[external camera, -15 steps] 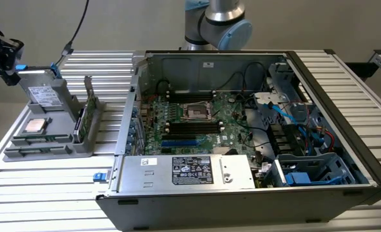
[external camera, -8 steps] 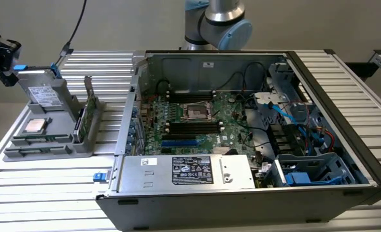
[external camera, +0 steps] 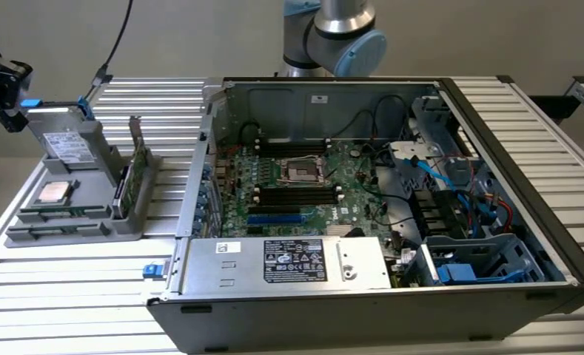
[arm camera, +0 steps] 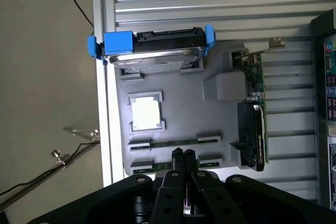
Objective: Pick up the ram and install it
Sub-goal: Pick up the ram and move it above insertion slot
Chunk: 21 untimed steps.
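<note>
The ram [arm camera: 176,142] is a long, narrow green stick standing on edge in a slot of the grey holder tray [arm camera: 184,108]; a second like stick [arm camera: 157,168] lies in the slot beside it. In the exterior view the ram [external camera: 63,214] sits at the tray's near end. My gripper [arm camera: 182,154] hovers above these slots, fingers pressed together with nothing between them. It shows as a black shape [external camera: 10,111] at the exterior view's far left, above the tray. The motherboard's black memory slots [external camera: 297,194] lie inside the open computer case [external camera: 528,244].
The tray also holds a hard drive with blue clips [arm camera: 152,51], a square silver processor [arm camera: 145,114] and a wider green card with a metal bracket [arm camera: 254,119]. The case takes up the middle and right of the ribbed metal table [external camera: 75,281]. Cables run inside the case.
</note>
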Motion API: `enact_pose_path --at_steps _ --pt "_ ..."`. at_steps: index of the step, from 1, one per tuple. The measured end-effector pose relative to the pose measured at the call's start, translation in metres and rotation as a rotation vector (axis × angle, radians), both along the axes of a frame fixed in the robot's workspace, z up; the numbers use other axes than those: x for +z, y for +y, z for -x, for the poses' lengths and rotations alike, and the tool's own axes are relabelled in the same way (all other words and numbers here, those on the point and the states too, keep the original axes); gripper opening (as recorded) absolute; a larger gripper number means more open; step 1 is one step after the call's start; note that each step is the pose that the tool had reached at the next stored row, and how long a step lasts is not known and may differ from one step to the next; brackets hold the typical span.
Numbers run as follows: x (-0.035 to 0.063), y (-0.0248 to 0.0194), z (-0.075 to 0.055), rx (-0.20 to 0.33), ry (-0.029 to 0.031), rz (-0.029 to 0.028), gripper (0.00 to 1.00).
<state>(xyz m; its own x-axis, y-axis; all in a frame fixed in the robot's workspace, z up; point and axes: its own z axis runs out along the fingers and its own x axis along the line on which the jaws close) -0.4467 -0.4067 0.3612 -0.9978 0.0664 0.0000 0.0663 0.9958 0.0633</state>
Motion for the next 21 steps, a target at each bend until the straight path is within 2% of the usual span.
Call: enact_pose_path --at_steps 4,21 --pt "0.0 0.0 0.0001 0.013 0.0001 0.0 0.1" --pt "0.0003 -0.0001 0.0003 0.321 0.0001 0.0007 0.1"
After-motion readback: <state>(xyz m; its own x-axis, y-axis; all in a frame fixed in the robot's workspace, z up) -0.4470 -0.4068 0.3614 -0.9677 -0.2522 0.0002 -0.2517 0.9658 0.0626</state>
